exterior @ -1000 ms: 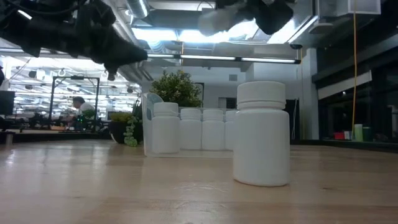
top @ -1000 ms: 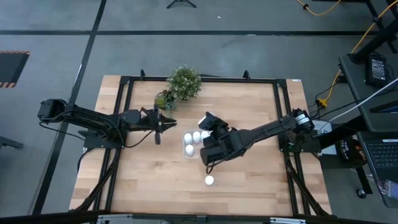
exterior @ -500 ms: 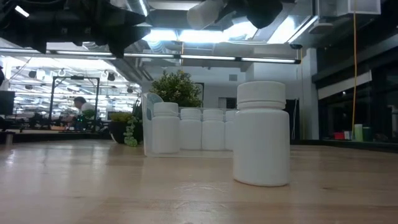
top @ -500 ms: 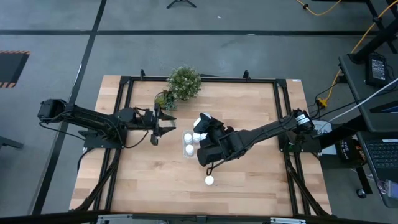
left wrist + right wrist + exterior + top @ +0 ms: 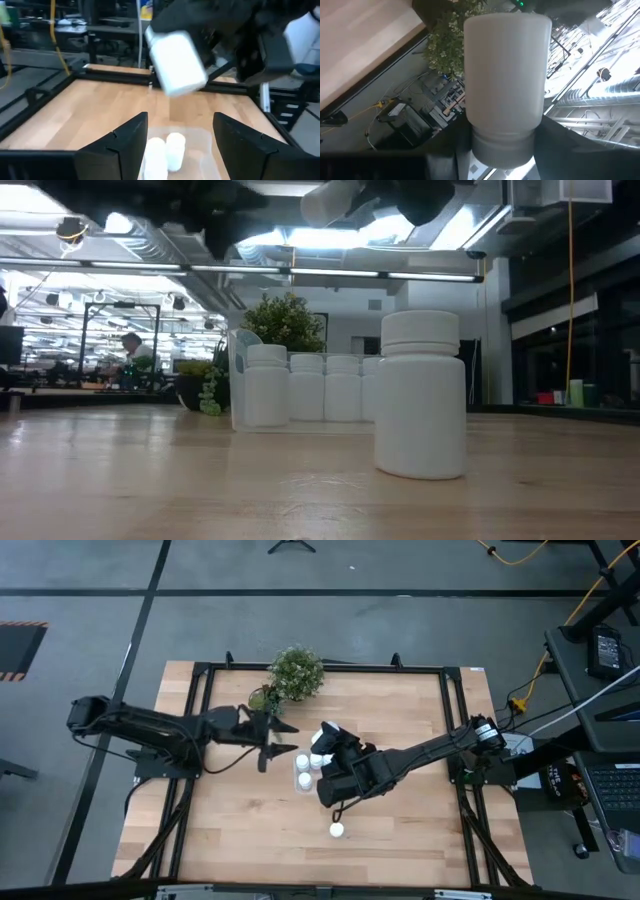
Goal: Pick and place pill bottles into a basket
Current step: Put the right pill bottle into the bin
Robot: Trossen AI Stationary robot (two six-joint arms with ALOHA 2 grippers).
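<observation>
White pill bottle [image 5: 503,70] clamped in right tool [image 5: 322,743] above basket [image 5: 304,780]; left tool [image 5: 284,739] wide open, empty.

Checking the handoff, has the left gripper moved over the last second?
Yes. The left gripper has moved toward the basket, away from the table's left edge, and opened.

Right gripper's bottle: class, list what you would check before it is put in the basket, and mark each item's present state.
1. Right gripper shut on the held bottle: ok.
2. Held bottle above the basket: ok.
3. Free room in the basket beside the bottles in the basket: cannot tell.
4. Left gripper open, holding nothing: ok.
5. Left gripper clear of the drop path: cannot tell.
6. Loose bottle on the table away from both arms: ok.
</observation>
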